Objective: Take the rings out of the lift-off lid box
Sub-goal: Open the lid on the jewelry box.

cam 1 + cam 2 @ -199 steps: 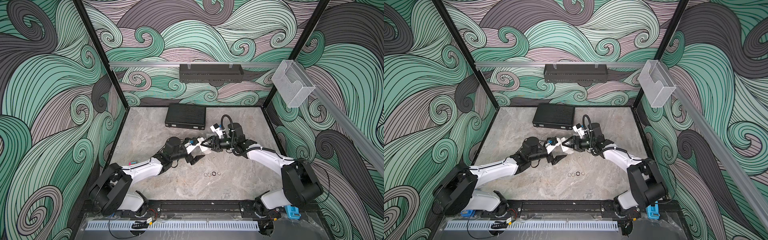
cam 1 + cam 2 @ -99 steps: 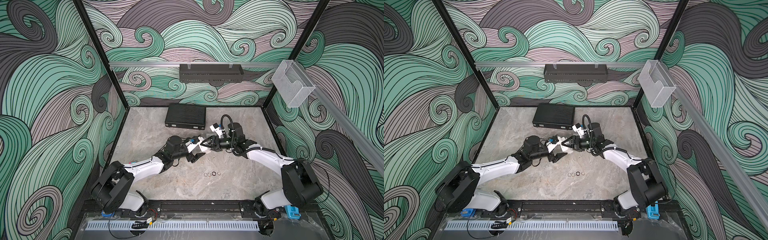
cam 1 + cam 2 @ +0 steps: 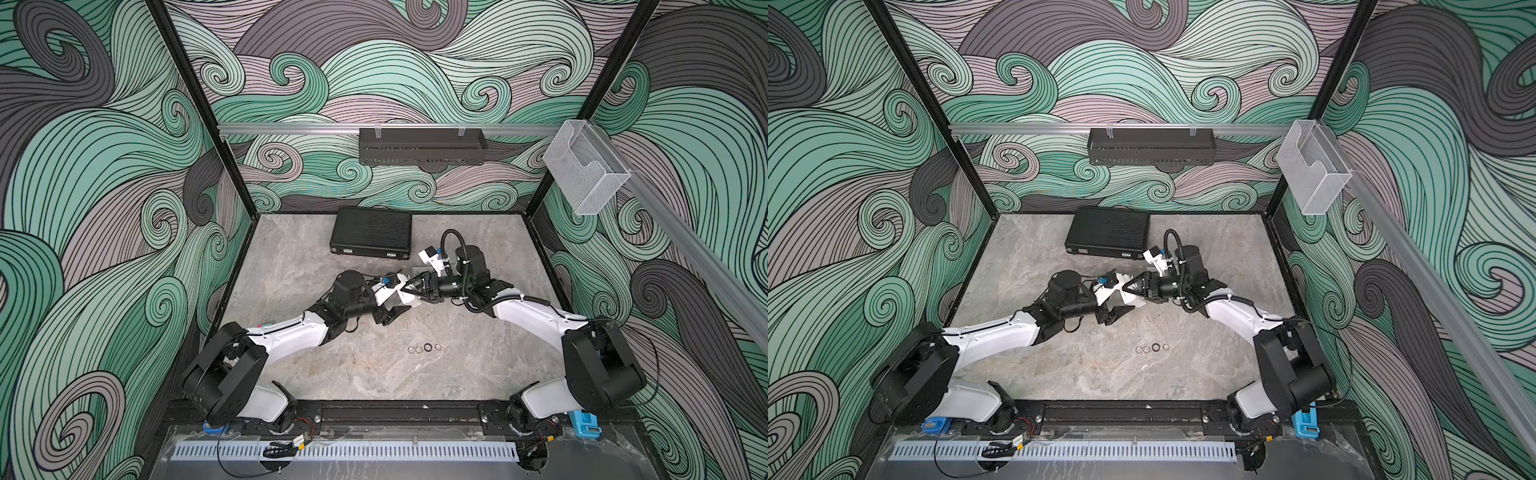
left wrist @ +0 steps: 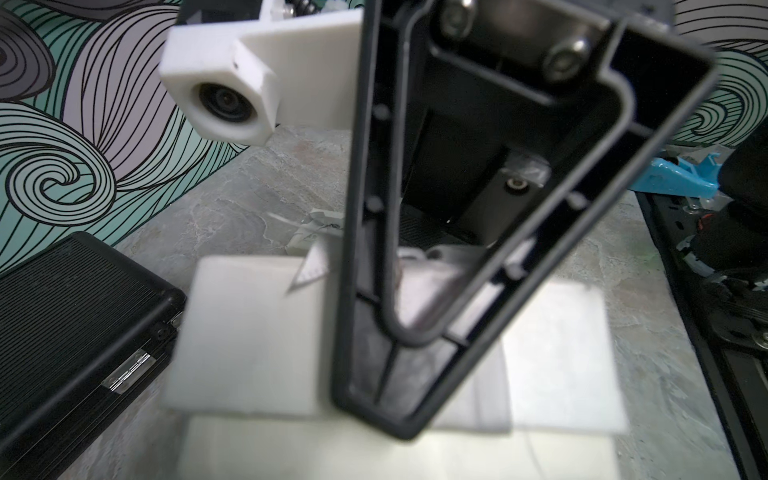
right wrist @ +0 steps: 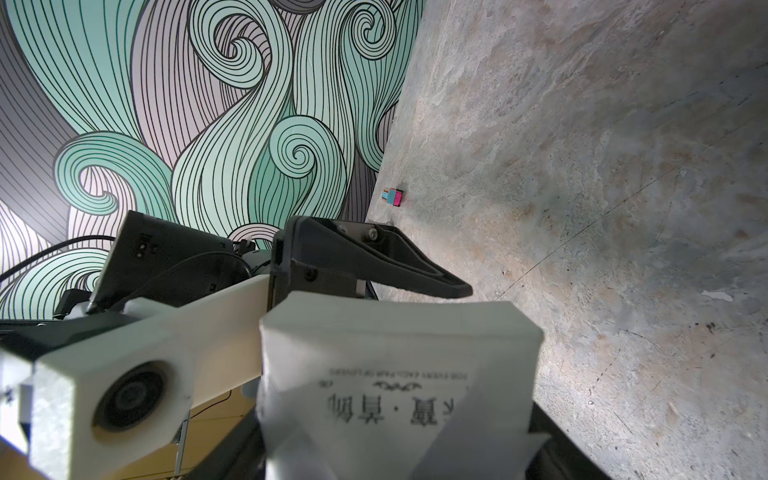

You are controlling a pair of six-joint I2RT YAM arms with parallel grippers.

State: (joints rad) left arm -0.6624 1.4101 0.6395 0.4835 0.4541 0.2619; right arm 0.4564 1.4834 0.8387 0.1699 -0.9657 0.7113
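The right gripper is shut on a small white box. The box fills the space between its two fingers. It is near the middle of the table and looks lifted off it.

The left gripper has its tip right at the same box, coming from the other side. One black finger lies just beside the box. The left gripper is open, but the other finger is hidden, so I cannot tell if it has hold of the box.

Four rings lie in a short row on the table, apart from the box. They are between the middle and the front edge, a bit toward the right edge. One is black and the rest are pale. Any more rings would be inside the box, and I cannot see in there.

The rings look tiny, thin, hard and light. They are smooth and round, so I think they will slip and roll easily. Pinch one gently across its band with the fingertips, or tip the box so they slide out. The box looks like thin card, so a hard squeeze could bend it. Hold it by its flat sides.

A black case lies shut by the back edge.
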